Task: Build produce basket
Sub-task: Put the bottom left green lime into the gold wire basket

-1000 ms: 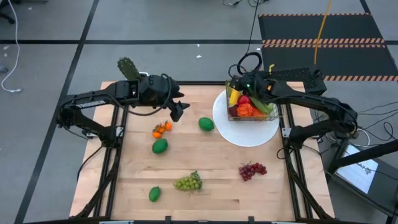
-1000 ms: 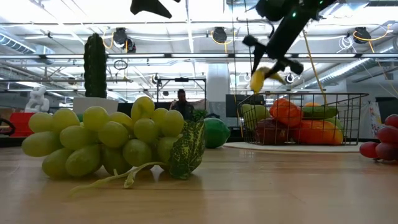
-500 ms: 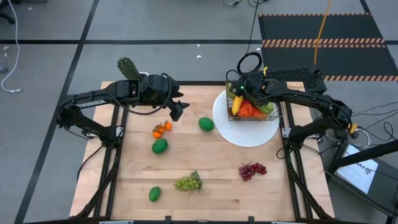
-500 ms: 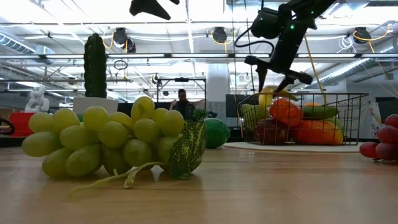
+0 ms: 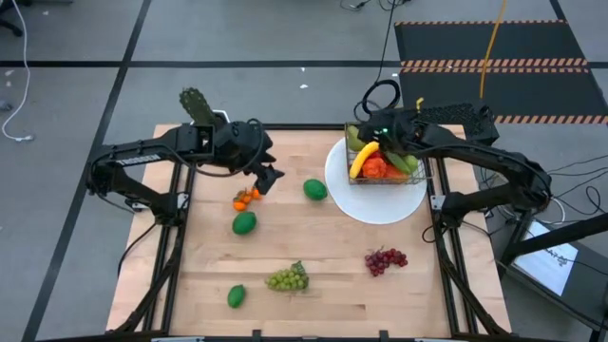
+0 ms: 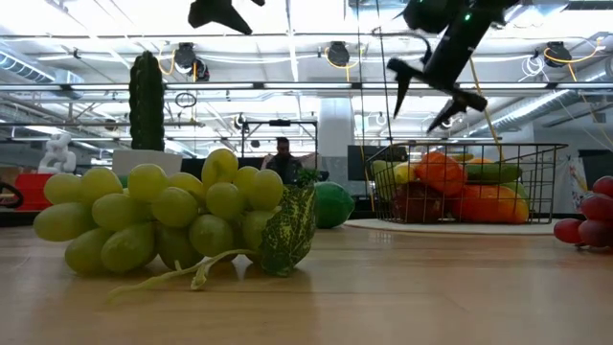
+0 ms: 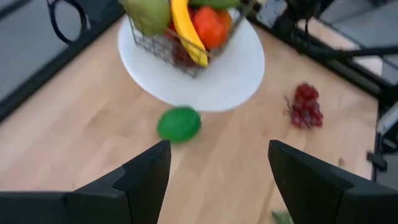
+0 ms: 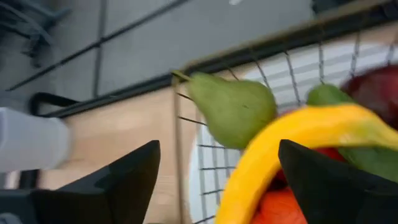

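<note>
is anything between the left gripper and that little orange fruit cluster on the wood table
Nothing visible. The open left gripper hangs just beyond the small orange fruit cluster, with only bare wooden table around it; the round green lime lies off to the side.

You see bright, even light from the ceiling lamps [image 6: 337,53], with soft, small shadows. Both wrist pictures look blurry. Up close, the green grapes [image 6: 172,222] look sharp; the room behind looks soft.

Purple grapes [image 6: 596,217] cut off at edge
</note>
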### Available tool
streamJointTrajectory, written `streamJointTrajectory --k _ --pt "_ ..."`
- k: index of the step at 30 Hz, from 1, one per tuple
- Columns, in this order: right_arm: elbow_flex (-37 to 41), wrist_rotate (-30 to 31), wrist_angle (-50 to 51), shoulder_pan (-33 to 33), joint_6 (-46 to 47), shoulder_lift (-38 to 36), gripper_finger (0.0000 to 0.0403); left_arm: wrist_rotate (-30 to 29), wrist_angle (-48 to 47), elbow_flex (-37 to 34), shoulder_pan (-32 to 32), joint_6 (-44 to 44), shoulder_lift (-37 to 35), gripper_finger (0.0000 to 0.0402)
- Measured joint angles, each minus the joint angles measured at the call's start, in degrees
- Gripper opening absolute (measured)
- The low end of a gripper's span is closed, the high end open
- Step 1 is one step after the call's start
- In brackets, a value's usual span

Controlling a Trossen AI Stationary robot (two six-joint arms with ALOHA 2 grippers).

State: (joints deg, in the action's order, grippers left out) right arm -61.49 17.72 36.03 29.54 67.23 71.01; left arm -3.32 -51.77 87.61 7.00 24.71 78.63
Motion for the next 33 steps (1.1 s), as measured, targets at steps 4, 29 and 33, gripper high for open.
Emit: streamJointTrajectory --k 4,29,33 --pt "0.0 -0.1 -2.0 -0.2 -4.1 -4.3 0.0326 0.1 -2.8 0.0 -2.8 1.6 0.0 0.0271" --pt "0.0 0.2 -3.2 -20.7 -3.4 -10.1 0.0318 2.6 -14.2 -11.4 -24.2 42.8 0.0 0.0271" --pt "0.0 0.3 -3.5 -22.3 -3.4 -10.1 0.0318 7.7 -12.3 -16.8 -29.4 53.6 0.0 0.0271"
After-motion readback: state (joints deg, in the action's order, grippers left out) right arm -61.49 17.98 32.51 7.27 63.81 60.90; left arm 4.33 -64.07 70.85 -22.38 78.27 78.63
